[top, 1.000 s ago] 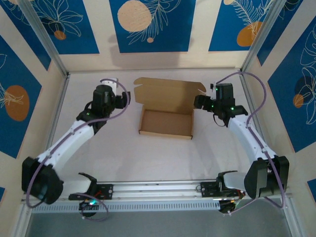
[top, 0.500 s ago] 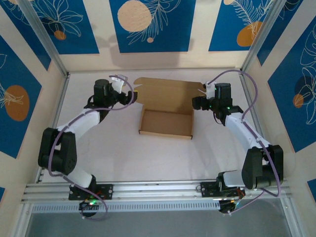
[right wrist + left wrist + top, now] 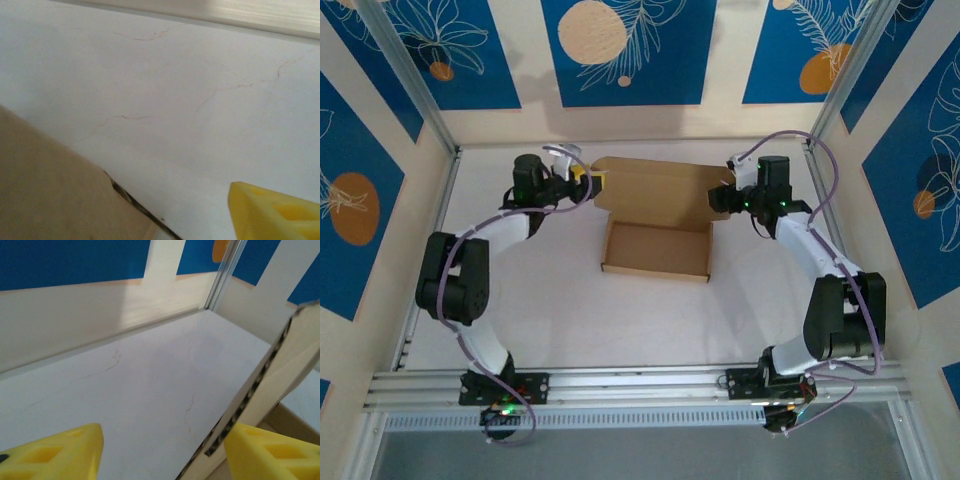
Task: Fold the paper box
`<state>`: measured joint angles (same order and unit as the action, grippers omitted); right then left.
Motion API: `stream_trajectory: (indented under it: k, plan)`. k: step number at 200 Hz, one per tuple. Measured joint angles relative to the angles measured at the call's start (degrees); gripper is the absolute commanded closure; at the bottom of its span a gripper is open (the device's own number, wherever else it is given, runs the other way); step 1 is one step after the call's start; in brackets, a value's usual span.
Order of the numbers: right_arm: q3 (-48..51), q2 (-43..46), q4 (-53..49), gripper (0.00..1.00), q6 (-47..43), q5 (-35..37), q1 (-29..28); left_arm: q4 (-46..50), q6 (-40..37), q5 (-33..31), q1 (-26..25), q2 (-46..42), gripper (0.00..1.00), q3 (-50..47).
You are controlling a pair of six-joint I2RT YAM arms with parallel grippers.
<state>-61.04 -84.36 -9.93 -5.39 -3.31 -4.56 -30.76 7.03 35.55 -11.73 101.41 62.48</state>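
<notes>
Your left gripper point(image 3: 583, 183) stands half open, ungripped, straddling the left edge of the raised lid point(image 3: 660, 185). The paper box point(image 3: 657, 250) lies between both arms, long axis left to right. Your right gripper point(image 3: 724, 196) looks parted too, holding nothing, just beside the lid's right edge.

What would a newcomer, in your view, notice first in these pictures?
The brown box sits mid-table, tray formed, lid flap open at the back. The left gripper and right gripper flank that flap's two corners. Blue floral panels ring the white table.
</notes>
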Motion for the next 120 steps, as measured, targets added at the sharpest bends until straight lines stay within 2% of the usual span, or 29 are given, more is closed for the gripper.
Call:
stream_trajectory:
  k: [34,47,78,120]
  plan:
    - [-1.75,-1.29,-2.14,0.57,-0.04,-2.14,-0.04,-1.64,2.49,-0.22,-0.02,0.42,0.63,0.00]
    - [-1.77,-1.31,-2.67,0.63,0.39,-2.27,-0.17,-1.99,3.13,-0.37,-0.07,0.61,0.68,0.00]
    - [-1.77,-1.31,-3.04,0.67,1.44,-1.38,-0.61,-3.21,4.83,-1.36,-0.35,0.79,0.80,-0.46]
    - [-1.75,-1.14,-2.93,0.68,4.98,0.39,-2.58,-5.20,6.60,-1.53,-1.09,0.76,0.86,-1.70]
